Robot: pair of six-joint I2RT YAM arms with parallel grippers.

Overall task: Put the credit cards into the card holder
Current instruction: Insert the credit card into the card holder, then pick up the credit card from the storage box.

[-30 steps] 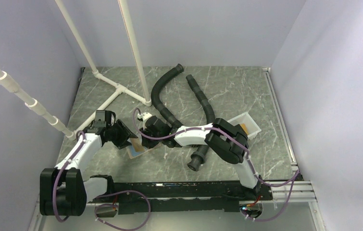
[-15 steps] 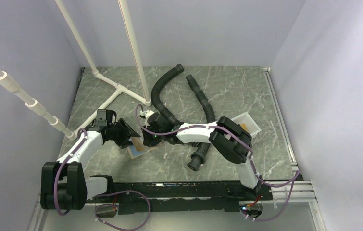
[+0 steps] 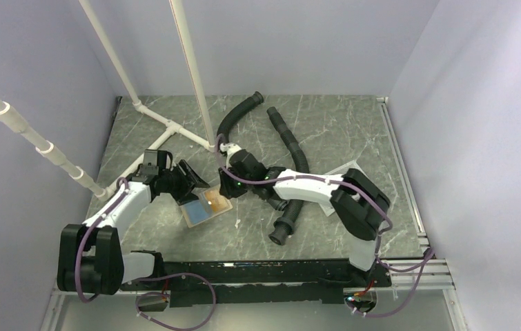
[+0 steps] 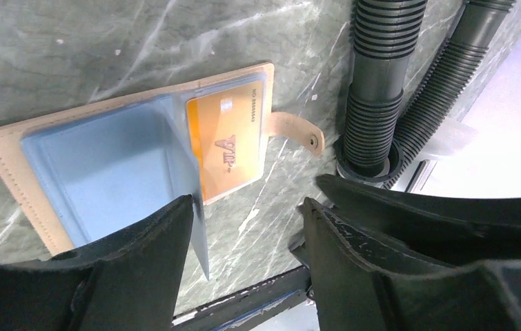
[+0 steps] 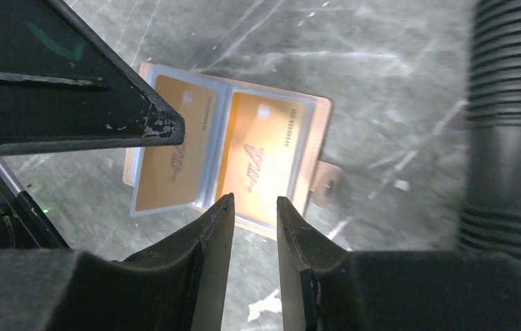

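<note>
Toward the near-left part of the table (image 3: 326,124), the tan card holder (image 3: 205,205) lay open and flat, inner side up. Its long axis slanted from the near left to the far right, and its snap tab (image 4: 297,131) pointed right, toward the hoses. Two orange-yellow credit cards (image 5: 174,152) sat in its clear pockets, one on the right half and the other on the raised middle leaf, their short edges along the holder's length. The left pincer (image 4: 247,207) hung low over the holder's left end with its jaws wide and nothing between them. One blue sleeve leaf (image 4: 187,148) stood up against its finger, probably propped there so the pockets stayed reachable. The right pincer (image 5: 252,201) hovered just above the right-hand card, its jaws a narrow gap apart and empty; the card beneath looked fully seated. Beyond them two black corrugated hoses (image 3: 292,148) crossed the middle of the table. A white tray (image 3: 354,169) peeked out behind the right arm near the right edge, and a white pipe frame (image 3: 168,127) rose at the far left corner.
</note>
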